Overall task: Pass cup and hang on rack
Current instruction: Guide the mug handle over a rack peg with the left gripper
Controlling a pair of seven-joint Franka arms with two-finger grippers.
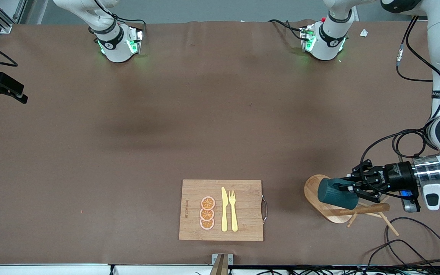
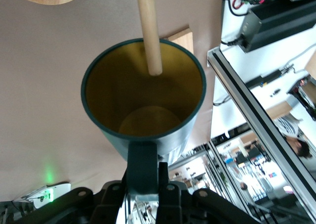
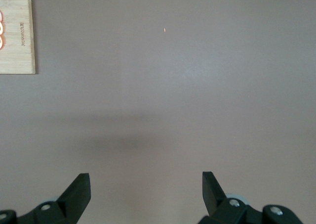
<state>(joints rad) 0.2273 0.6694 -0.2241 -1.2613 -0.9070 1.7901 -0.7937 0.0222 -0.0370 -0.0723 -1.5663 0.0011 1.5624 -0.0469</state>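
Note:
My left gripper [image 1: 351, 187] is shut on the handle of the dark teal cup [image 1: 334, 193] and holds it on its side over the rack's oval base [image 1: 313, 189]. The rack's post [image 1: 369, 209] and thin pegs [image 1: 390, 223] show just beside the cup. In the left wrist view the gripper [image 2: 143, 172] clamps the handle, and the cup's yellowish-tan inside [image 2: 123, 95] faces the camera. The post's rounded tip [image 2: 150, 36] crosses the cup's rim in that view. My right gripper [image 3: 145, 177] is open and empty, hanging over bare table; it shows at the left edge of the front view.
A bamboo cutting board [image 1: 246, 198] with orange slices [image 1: 207, 213], a yellow knife and a fork [image 1: 233, 210] lies near the table's front edge; its corner [image 3: 19, 46] shows in the right wrist view. Black cables [image 1: 414, 244] lie close to the rack.

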